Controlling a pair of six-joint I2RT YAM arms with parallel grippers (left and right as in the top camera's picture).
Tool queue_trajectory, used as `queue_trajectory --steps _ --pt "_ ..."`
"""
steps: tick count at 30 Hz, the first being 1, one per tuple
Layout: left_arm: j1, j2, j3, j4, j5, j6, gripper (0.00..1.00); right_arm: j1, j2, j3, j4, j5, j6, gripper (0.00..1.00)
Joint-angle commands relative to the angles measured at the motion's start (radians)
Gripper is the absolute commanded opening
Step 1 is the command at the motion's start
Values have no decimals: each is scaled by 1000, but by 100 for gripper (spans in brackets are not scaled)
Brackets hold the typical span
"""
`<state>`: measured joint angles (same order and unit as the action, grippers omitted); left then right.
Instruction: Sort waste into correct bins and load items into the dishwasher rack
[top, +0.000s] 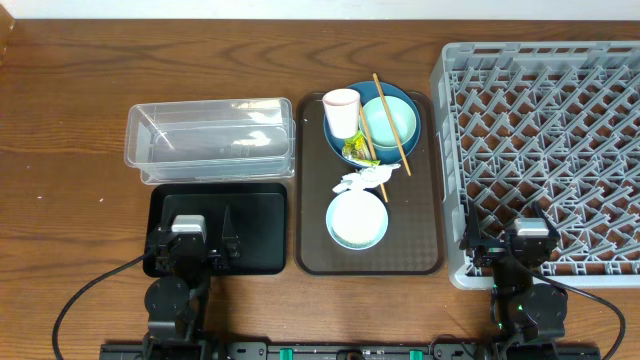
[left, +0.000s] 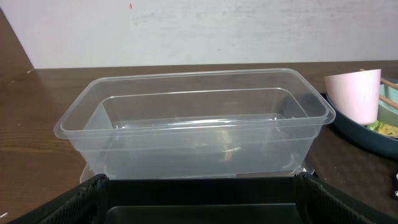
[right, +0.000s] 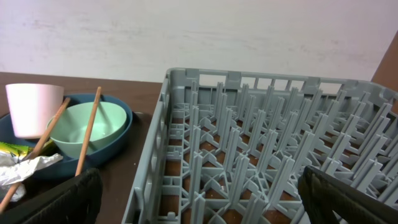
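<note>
Both pairs of jaws stand wide apart with nothing between them. My left gripper (top: 192, 228) hangs over the near end of the flat black tray (top: 262, 215). Its wrist camera shows its fingers (left: 56, 205) only as dark shapes cut off at the bottom corners. The clear tub (top: 135, 135) sits just beyond that tray.

My right gripper (top: 527, 238) hangs over the near-left corner of the grey rack (top: 545, 120), whose right side runs out of every view.

Between bins and rack lies the brown serving tray (top: 425, 230). At its far end the dark blue bowl (top: 414, 100) holds the pink cup (top: 341, 110) and the mint bowl (top: 392, 125), with the chopsticks (top: 392, 122) lying across them. The green-yellow wrapper (top: 355, 150) lies in plain view at the bowl's near edge. The white tissue (top: 362, 181) lies just nearer, beside the light blue bowl (top: 357, 220). That bowl's inside is washed out white, and I cannot pick out any rice grains.
</note>
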<state>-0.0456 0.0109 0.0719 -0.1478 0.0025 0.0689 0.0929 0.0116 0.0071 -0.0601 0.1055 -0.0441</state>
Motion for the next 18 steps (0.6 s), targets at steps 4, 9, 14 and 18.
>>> queue_trajectory --steps 4,9,14,18 --pt "6 -7 -31 -2 14 13 95 -7 -4 -2 -3 10 13 99" --pt "6 -7 -30 16 14 13 95 -7 -4 -2 -3 10 13 99" --pt "7 -7 15 -2 203 8 95 -6 -4 -2 -3 10 13 99" --pt "7 -6 113 -77 252 -99 95 -7 -4 -2 -3 10 13 99"
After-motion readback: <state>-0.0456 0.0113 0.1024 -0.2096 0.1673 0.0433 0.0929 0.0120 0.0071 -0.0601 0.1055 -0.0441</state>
